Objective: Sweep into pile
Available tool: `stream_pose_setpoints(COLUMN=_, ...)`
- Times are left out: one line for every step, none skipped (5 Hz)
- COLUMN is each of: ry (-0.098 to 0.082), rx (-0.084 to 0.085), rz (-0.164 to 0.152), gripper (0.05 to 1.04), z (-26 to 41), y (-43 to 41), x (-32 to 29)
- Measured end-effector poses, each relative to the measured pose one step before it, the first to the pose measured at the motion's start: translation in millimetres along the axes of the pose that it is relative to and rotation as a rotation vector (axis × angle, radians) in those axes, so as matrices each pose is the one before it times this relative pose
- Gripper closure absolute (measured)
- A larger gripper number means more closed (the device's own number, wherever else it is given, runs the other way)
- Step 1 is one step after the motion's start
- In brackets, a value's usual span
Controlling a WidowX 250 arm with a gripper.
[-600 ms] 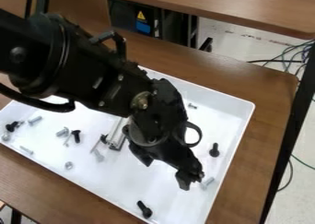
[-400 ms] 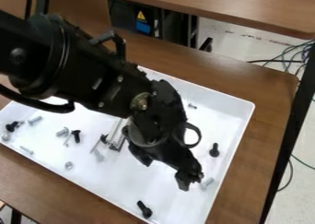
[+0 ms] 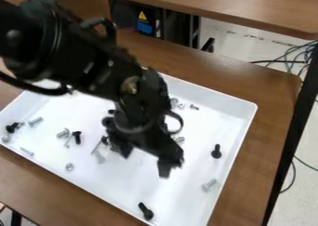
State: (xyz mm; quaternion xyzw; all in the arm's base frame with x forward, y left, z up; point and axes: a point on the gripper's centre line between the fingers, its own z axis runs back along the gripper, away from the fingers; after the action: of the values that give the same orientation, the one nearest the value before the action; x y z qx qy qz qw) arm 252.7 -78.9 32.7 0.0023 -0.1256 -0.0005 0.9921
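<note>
Claw [image 3: 145, 164], spread wide over the tray [image 3: 186, 195]; a low, slow, level stroke should gather outlying bolts [image 3: 209, 185] without overriding them.

Black arm [image 3: 81, 53] slants down from upper left; gripper [image 3: 145, 164] hangs low, fingers [image 3: 168, 161] standing apart.

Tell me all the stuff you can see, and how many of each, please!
tray: one, white, on the near table
black screws: at least four, black, scattered in the tray
silver screws and nuts: several, silver, scattered in the tray
near table: one, brown, under the tray
far table: one, brown, top
cables: several, green and black, right
arm: one, black, upper left
gripper: one, black, over the tray
</note>
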Motion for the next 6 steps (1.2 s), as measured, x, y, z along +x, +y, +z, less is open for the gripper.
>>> stream_pose_setpoints(ry=-0.0061, rx=0.0587, rz=0.1012, gripper=0.084, z=3.59, y=32.89, x=15.5)
stream_pose_setpoints(ry=0.0015, rx=-0.0003, rz=0.0888, gripper=0.084, z=-13.04, y=24.49, x=14.53)
stream_pose_setpoints(ry=0.0075, rx=0.0149, rz=0.0648, gripper=0.084, z=-23.82, y=20.21, x=13.97)
stream_pose_setpoints(ry=0.0277, rx=0.0048, rz=0.0095, gripper=0.085, z=-13.18, y=-2.33, x=13.01)
stream_pose_setpoints(ry=0.0206, rx=-0.006, rz=-0.0061, gripper=0.085, z=-11.74, y=-3.65, x=2.79)
stream_pose_setpoints(ry=0.0328, rx=0.0003, rz=-0.0058, gripper=0.085, z=-15.38, y=-2.68, x=2.38)
